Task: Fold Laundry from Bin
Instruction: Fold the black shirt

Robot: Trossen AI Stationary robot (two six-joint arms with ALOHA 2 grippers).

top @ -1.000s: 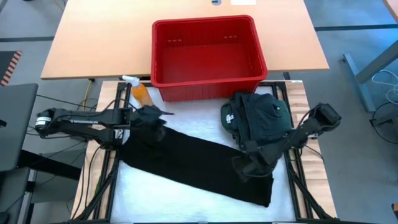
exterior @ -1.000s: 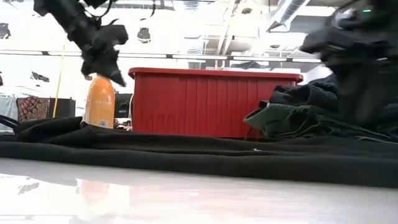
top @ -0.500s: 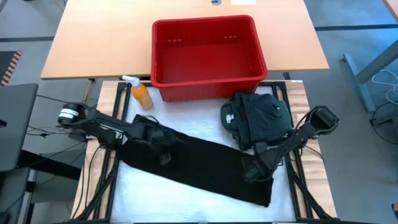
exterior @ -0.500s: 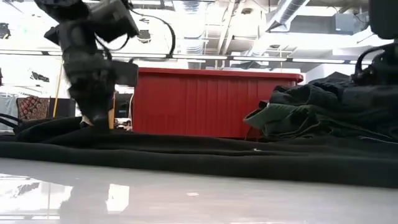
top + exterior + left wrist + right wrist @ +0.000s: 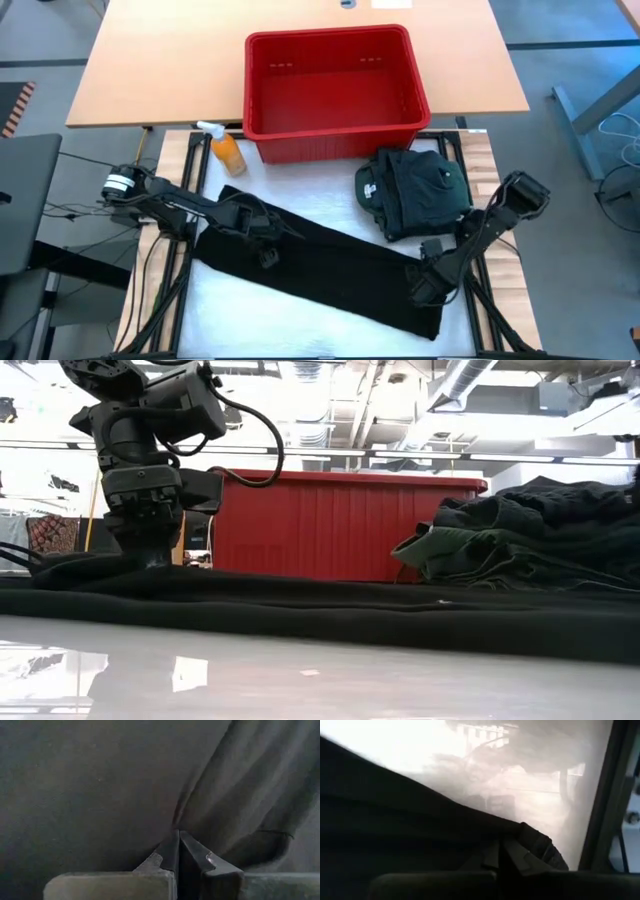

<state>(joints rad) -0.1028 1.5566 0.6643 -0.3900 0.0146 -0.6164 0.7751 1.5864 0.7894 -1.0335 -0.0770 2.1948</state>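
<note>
A long black garment (image 5: 320,270) lies flat and slantwise on the white table, from the left middle to the near right. My left gripper (image 5: 265,248) is shut on the cloth near its left end; it also shows in the low view (image 5: 148,558). My right gripper (image 5: 424,288) is shut on the cloth at its right end. A folded pile of dark green and charcoal garments (image 5: 415,190) rests on the table at the right. The red bin (image 5: 335,80) stands behind, with no cloth showing inside. My left gripper pinches a small raised fold of the black garment (image 5: 186,815) between its two shut fingers, coming from above and pointing down. Creases run out from the fingertips; the cloth around them lies on the table. My right gripper pinches the garment's edge (image 5: 530,837) at its right end between its shut fingers, coming low from the table's right side. The cloth there lies on or just above the table.
An orange spray bottle (image 5: 226,150) stands at the bin's near left corner, just behind the garment's left end. The table's metal frame rails (image 5: 480,290) run along both sides. Bare white table (image 5: 260,320) lies near the front left.
My left gripper has gone down from beside the spray bottle and toward the near right onto the black garment, and has stayed there. My right gripper has slid toward the table's near edge along the garment's right end, away from the folded pile.
</note>
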